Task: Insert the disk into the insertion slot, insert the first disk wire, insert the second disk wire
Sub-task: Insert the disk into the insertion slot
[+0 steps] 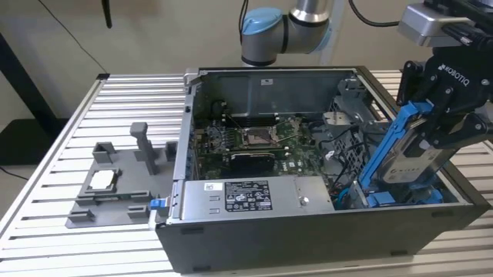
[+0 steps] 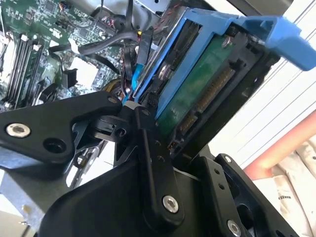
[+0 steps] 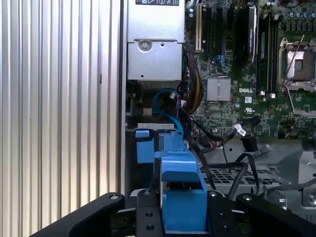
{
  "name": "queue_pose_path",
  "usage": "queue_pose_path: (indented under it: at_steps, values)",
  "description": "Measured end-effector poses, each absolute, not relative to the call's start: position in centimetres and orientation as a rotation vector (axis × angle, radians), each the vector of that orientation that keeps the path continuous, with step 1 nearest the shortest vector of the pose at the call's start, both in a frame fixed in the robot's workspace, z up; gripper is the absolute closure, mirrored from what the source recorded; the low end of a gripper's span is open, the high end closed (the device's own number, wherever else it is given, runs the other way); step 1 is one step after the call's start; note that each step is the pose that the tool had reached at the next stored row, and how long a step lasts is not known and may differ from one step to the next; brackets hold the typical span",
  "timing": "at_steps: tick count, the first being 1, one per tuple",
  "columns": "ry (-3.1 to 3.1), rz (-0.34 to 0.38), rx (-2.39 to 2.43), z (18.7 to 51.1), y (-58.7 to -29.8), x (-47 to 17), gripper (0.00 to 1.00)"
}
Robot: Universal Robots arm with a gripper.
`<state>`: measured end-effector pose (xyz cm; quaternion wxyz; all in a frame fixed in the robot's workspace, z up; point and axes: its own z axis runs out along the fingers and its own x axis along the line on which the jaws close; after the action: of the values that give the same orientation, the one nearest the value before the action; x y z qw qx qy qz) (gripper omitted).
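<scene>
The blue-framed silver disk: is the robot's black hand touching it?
Touching. In the exterior view the black hand grips the blue-framed silver disk, holding it tilted over the open grey computer case.

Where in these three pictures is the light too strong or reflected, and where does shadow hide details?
Exterior view: soft, even light, but the case interior under the disk held by the gripper is shaded. Second wrist view: the table behind the disk is washed out almost to white. First wrist view: glare streaks along the table's ribs; the motherboard is evenly lit.
</scene>
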<state>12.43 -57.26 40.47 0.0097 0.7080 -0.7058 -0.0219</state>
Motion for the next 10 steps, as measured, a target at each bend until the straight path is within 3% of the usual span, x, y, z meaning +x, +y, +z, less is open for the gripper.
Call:
queue_pose_path:
  at_steps: [10]
  values:
    - [-2.189,-0.095,2.195,41.02,-57.25,12.90,0.67]
